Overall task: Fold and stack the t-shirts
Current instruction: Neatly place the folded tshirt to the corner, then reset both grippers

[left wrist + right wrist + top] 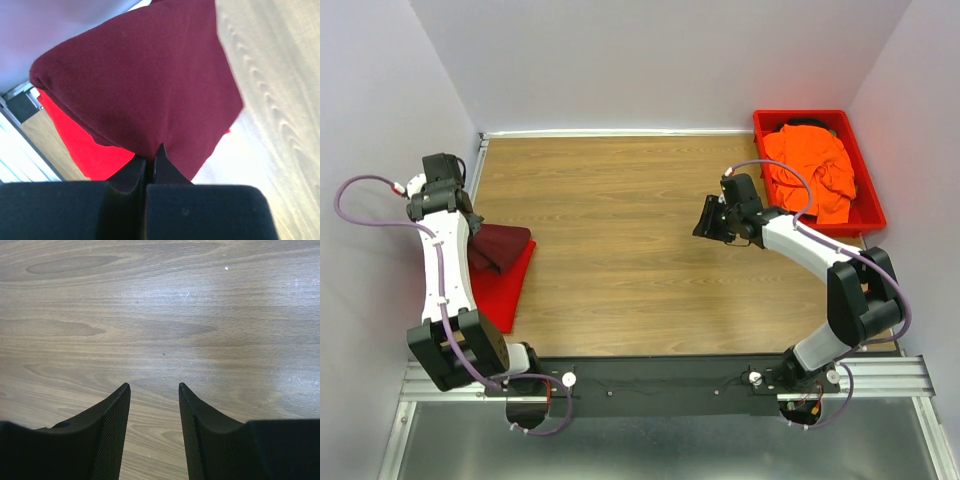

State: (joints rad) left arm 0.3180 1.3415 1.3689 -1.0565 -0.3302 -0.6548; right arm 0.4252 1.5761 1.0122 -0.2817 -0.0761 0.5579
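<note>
Left tool (150, 162) closed against the folded dark maroon cloth t-shirt (150, 75), 9 o'clock; right tool (154, 390) half parted, empty. Expect the crumpled bright orange cloth t-shirt (815, 170), 2 o'clock, to be light and limp: pinch a hem.

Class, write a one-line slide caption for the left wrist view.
Left gripper pinches the edge of the maroon t-shirt, which lies over the bright red t-shirt on the wooden table.

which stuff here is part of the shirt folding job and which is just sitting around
Part of the job: maroon t-shirt; red t-shirt under it; orange t-shirt heaped in the red bin; left gripper, shut on the maroon t-shirt; right gripper, open and empty.

Just lying about: red bin; table.
</note>
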